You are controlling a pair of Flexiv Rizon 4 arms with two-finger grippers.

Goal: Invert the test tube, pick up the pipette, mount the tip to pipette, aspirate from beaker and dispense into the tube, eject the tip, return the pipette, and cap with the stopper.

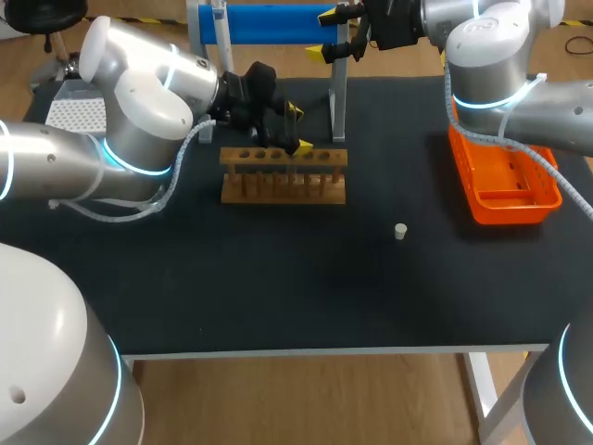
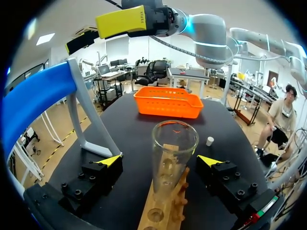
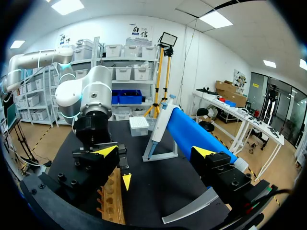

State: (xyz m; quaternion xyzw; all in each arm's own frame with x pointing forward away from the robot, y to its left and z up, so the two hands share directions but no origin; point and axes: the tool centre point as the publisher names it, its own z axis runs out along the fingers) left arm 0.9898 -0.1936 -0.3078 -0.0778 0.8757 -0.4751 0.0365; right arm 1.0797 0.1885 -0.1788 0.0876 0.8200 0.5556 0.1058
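A clear glass test tube [image 2: 173, 143] stands mouth up in the wooden rack [image 1: 283, 176]. My left gripper [image 1: 298, 129] is open around the tube; in the left wrist view its yellow-tipped fingers [image 2: 109, 160] stand apart from the glass on both sides. The white pipette hangs upright at the left end of a stand with a blue bar at the table's back. My right gripper [image 1: 324, 33] is open at the right end of the stand's blue bar, with nothing between its fingers; in the right wrist view the pipette [image 3: 192, 133] hangs ahead of that gripper [image 3: 154, 152]. A small white stopper [image 1: 400, 231] lies on the black mat.
An orange basket [image 1: 505, 178] sits at the right of the table, under my right arm. A white tip box [image 1: 74, 113] stands at the back left behind my left arm. Bare black mat [image 1: 296, 278] stretches in front of the rack.
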